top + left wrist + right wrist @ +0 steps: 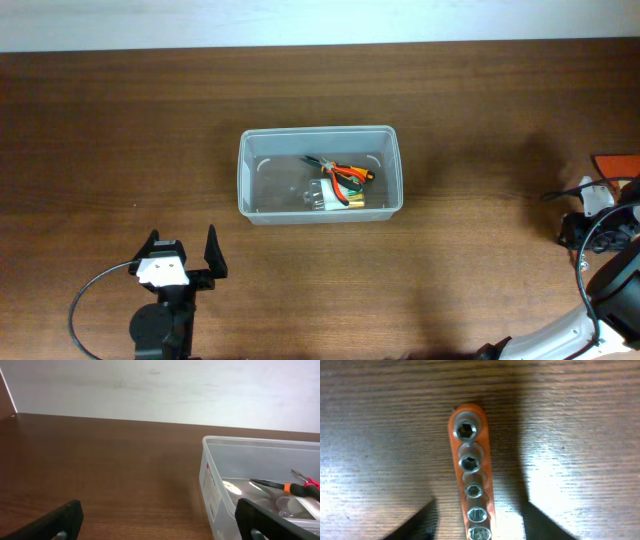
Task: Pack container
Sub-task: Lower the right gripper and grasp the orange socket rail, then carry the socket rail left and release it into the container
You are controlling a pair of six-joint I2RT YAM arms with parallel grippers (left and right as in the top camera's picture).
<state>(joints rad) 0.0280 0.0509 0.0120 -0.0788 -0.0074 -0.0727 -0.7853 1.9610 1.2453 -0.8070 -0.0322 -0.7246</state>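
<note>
A: Two grippers. The left one?
B: The left gripper stands open, empty, above the table.
A: The container?
B: Mid-table, to its right, small tools lying inside.
A: And the right gripper?
B: Jaws apart, straddling an orange socket rail, touching neither side.

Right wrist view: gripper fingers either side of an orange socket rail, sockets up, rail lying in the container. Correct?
Not in the container. The orange socket rail lies on the bare wooden table, as the right wrist view shows: wood grain all around it. The rest holds: sockets up, the right gripper with a finger either side.
</note>
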